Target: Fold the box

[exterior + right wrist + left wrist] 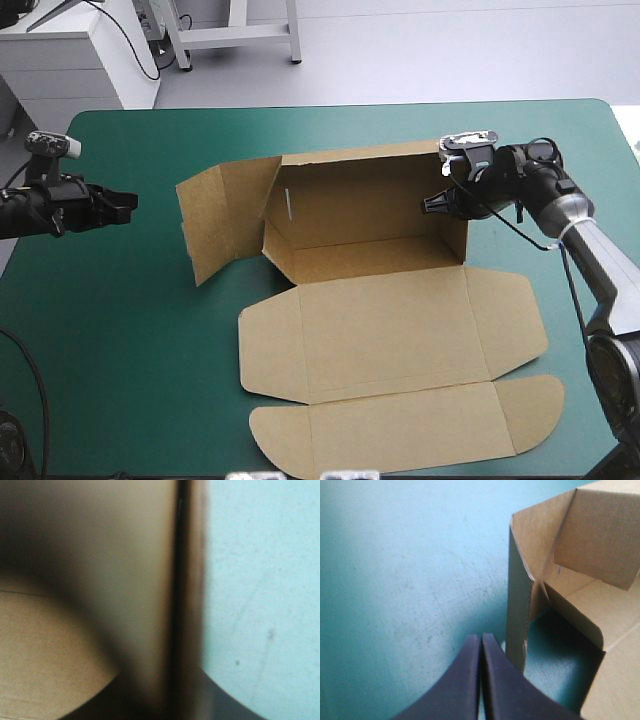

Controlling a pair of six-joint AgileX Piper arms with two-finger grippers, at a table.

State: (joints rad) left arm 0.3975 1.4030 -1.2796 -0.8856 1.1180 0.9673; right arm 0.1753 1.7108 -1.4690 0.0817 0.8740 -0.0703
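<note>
The brown box lies in the middle of the table. Its back wall and right wall stand up, and the lid panels lie flat toward the front edge. At its left end a flap stands upright and angles outward. My right gripper is at the top of the right wall, shut on the box. In the right wrist view the board's edge runs between the black fingers. My left gripper hovers left of the box, shut and holding nothing. In the left wrist view its fingers point at the standing flap.
The teal-green cover stretches wide between my left gripper and the box, and along the table's left front. The flat lid flaps reach close to the front edge.
</note>
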